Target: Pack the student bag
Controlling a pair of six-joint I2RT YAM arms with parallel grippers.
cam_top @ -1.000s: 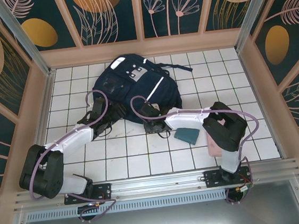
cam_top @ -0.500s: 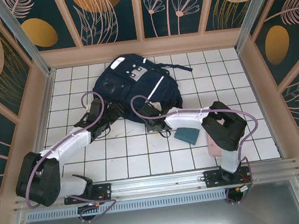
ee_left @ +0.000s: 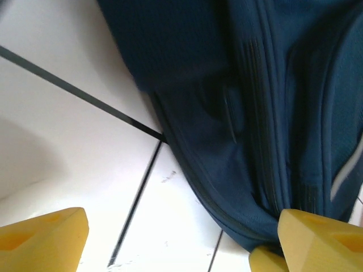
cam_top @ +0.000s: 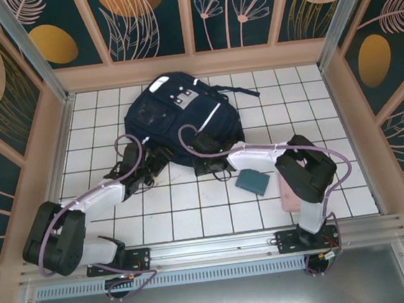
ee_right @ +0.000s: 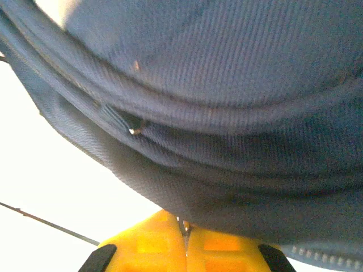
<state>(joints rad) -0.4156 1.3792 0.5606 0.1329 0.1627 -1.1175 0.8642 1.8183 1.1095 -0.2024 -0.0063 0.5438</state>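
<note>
Right claw (ee_right: 185, 228) has closed against the student bag (cam_top: 177, 125), arm outstretched

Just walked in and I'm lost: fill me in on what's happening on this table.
Two robot arms are working at the near edge of the student bag, which lies on the white tiled table. The right gripper is shut against the bag's hem, perhaps pinching a zipper tab; too blurred to tell. The left gripper is wide open beside the bag's corner, holding nothing. A teal flat case and a pink flat item lie on the tiles nearby, not yet packed.
</note>
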